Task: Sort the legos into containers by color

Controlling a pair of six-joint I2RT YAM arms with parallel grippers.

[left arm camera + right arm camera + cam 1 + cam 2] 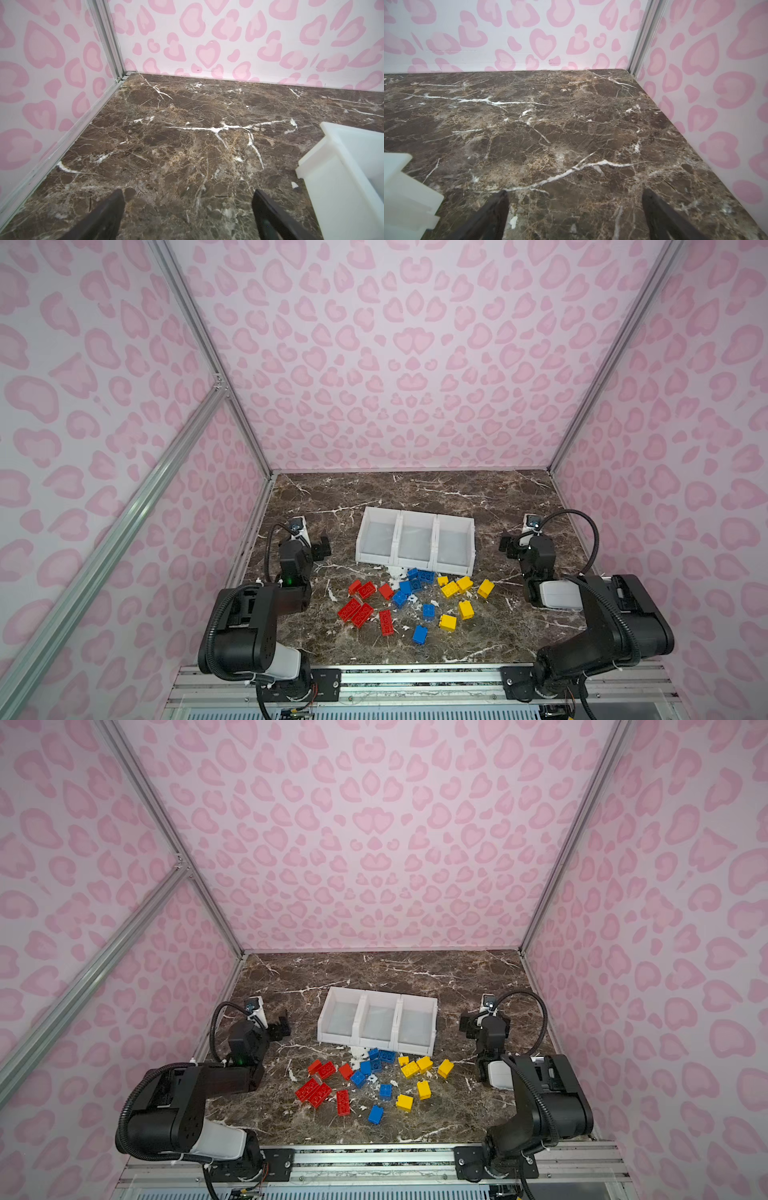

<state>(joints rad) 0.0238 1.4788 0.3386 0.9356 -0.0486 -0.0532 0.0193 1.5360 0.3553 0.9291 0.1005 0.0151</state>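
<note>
The legos lie loose on the marble in front of the containers [413, 563], in both top views. Red ones [362, 615] are on the left, blue ones [424, 576] in the middle, yellow ones [463, 584] on the right. The containers [374, 1043] are three joined white bins, and nothing shows inside them. My left gripper [322, 547] hovers left of the bins, open and holding nothing. My right gripper [508, 545] hovers right of them, also open and holding nothing. Each wrist view shows bare marble between spread fingers, with a bin corner [342, 176] [404, 187] at the side. No legos show there.
Pink patterned walls with aluminium posts [208, 348] close in the marble tabletop [457, 497] on three sides. A metal rail [415, 680] carrying both arm bases runs along the front edge. Bare marble lies behind the bins.
</note>
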